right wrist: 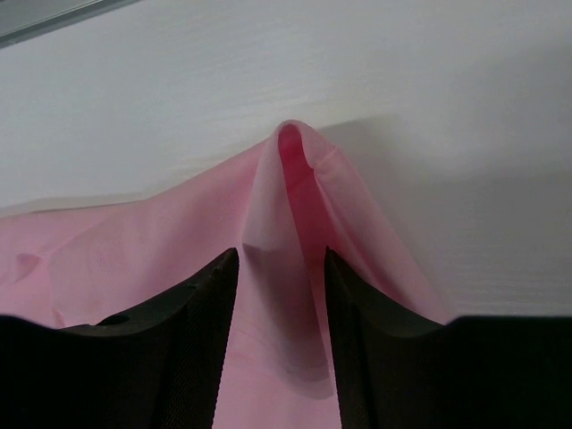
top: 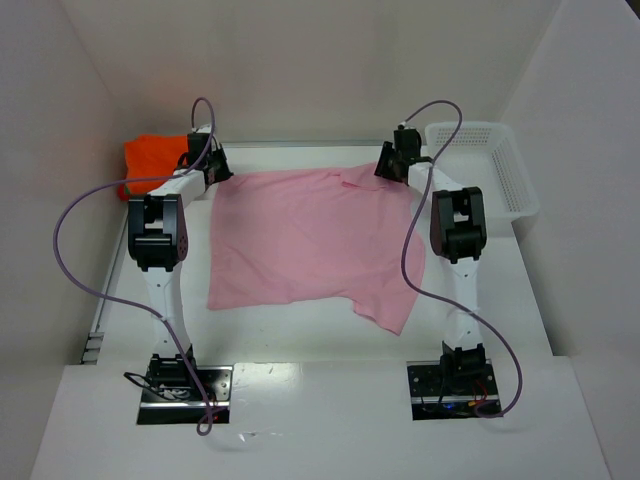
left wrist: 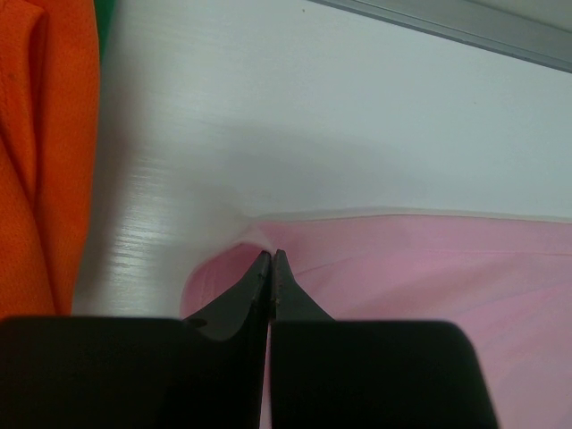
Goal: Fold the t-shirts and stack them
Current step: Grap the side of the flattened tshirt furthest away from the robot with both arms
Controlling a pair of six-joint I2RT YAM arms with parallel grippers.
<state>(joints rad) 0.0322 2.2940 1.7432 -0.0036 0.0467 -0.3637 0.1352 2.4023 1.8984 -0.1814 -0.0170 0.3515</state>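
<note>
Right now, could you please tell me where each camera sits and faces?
Top external: above and behind the arms, looking down on the table and pink t-shirt; both arms show.
Left wrist: low over the shirt's edge, orange t-shirt at left; left gripper shut on cloth.
Right wrist: low over a raised fold; right gripper open around it.
Shared: the pink t-shirt.

We're looking down on a white worktop (top: 300, 335), boxed in by pale walls (top: 300, 60). Over at its far right corner sits a white mesh basket (top: 528, 200). Up close, we catch a grey metal strip (left wrist: 465, 22) running along the worktop's far edge.
</note>
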